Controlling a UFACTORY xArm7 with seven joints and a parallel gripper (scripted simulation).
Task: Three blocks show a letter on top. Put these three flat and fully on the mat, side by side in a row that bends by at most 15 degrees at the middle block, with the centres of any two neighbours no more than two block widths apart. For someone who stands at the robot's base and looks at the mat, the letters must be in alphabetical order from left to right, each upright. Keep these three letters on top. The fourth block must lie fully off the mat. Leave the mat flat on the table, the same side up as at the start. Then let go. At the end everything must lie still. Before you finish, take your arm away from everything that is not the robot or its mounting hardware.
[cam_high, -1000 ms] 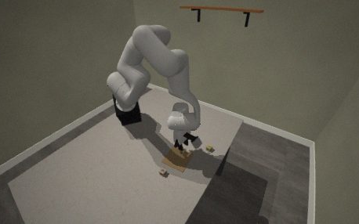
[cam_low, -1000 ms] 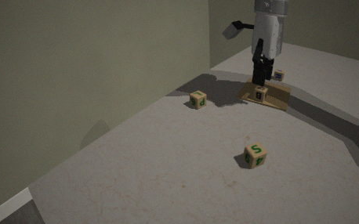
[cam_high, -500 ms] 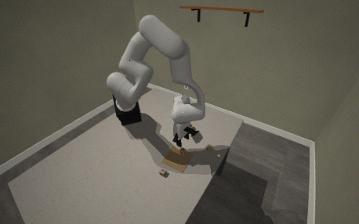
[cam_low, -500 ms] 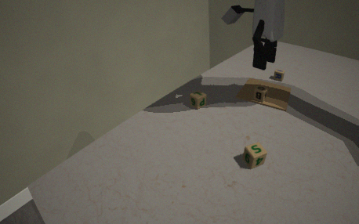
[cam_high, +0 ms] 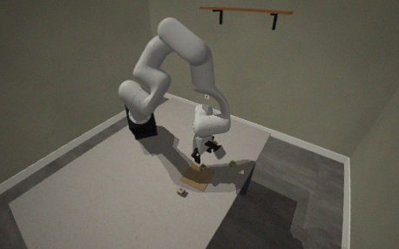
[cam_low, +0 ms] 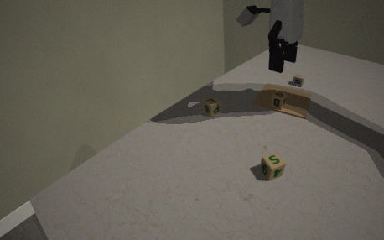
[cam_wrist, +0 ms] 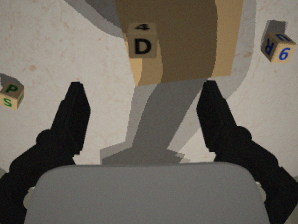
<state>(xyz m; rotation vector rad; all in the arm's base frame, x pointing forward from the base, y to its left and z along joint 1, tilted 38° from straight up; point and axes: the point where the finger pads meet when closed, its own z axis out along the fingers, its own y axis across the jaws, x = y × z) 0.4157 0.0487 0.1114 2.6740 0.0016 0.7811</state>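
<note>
My gripper is open and empty, raised above the mat's base-side edge. A wooden block with a black D on top sits on the tan mat, close to its left edge seen from the base. The D looks upright in the wrist view. Whether the block is fully inside that edge is hard to tell. A block with a green S on top lies off the mat. Another block, also off it, has a green mark on top, perhaps L.
A block with blue marks lies off the mat's right side seen from the base, with a 6 apparently on top. The table's edge lies beyond the possible L block. The arm's shadow covers part of the mat.
</note>
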